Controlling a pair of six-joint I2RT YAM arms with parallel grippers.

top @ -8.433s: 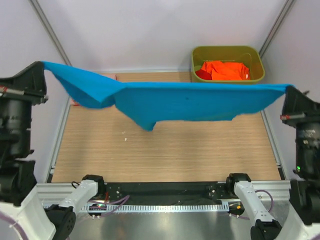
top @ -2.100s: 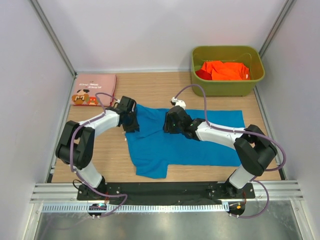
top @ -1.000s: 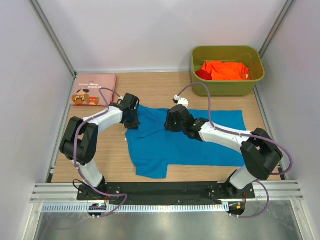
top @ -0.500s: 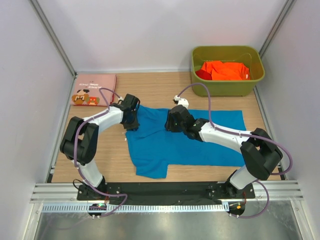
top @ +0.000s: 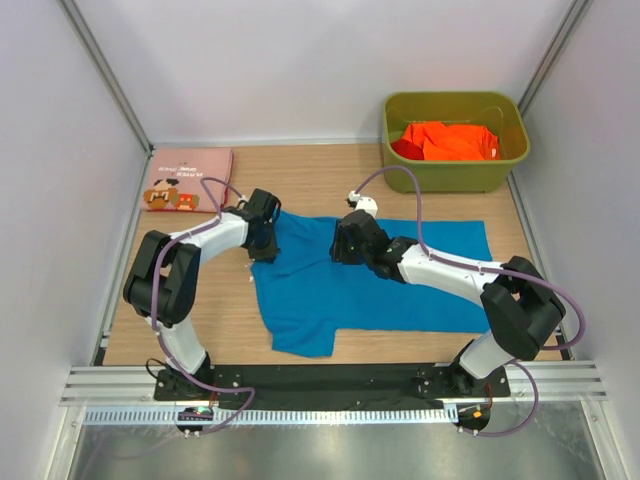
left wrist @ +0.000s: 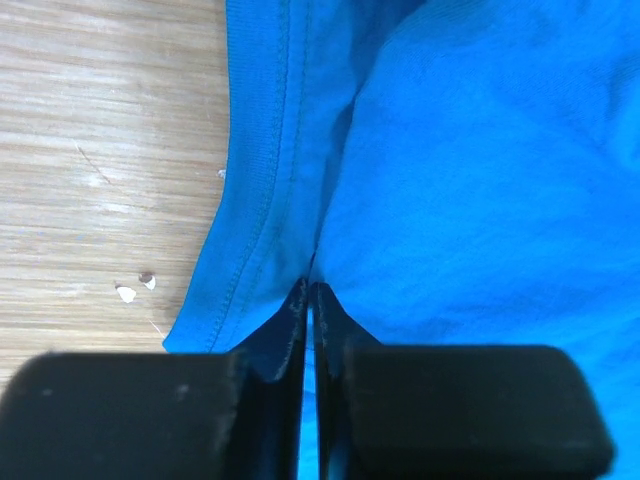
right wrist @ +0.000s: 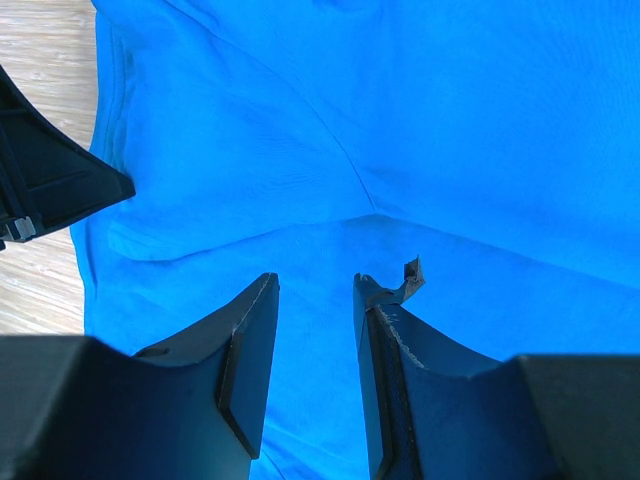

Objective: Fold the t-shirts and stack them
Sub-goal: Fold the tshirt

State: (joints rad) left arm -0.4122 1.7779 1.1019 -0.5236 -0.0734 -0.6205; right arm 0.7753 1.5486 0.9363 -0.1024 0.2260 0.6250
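Blue cloth covers the middle of the wooden tabletop [top: 190,310] in the overhead view. The blue t-shirt [top: 400,280] lies spread flat, its long side running from 9 to 3 o'clock, with a flap hanging out toward 7 o'clock. Both my arms reach forward and low, elbows bowed outward. My left hand [top: 264,238] sits at the shirt's 10 o'clock corner. My right hand [top: 345,245] is over the cloth just inside its far edge, near 11 o'clock, wrist tipped down. The pink t-shirt [top: 187,180] lies folded at the tabletop's 10 o'clock corner, apart from the blue one. At 1 o'clock stands the olive bin [top: 452,99], holding the orange t-shirt [top: 452,140] with the red t-shirt [top: 404,150] beside it.

From my left wrist, my two black fingers [left wrist: 265,345] are pressed together, only a thin slit between them. They pinch the blue cloth where a crease beside the stitched hem runs into their tips. Bare wood shows toward 9 o'clock.

From my right wrist, the fingers [right wrist: 250,340] stand spread, with flat blue cloth showing in the gap and nothing between them. I cannot tell whether the tips touch the cloth. A small scrap [right wrist: 411,271] sticks up from the right-side fingertip. At 9 o'clock the black body of my left hand juts in over the shirt's edge.
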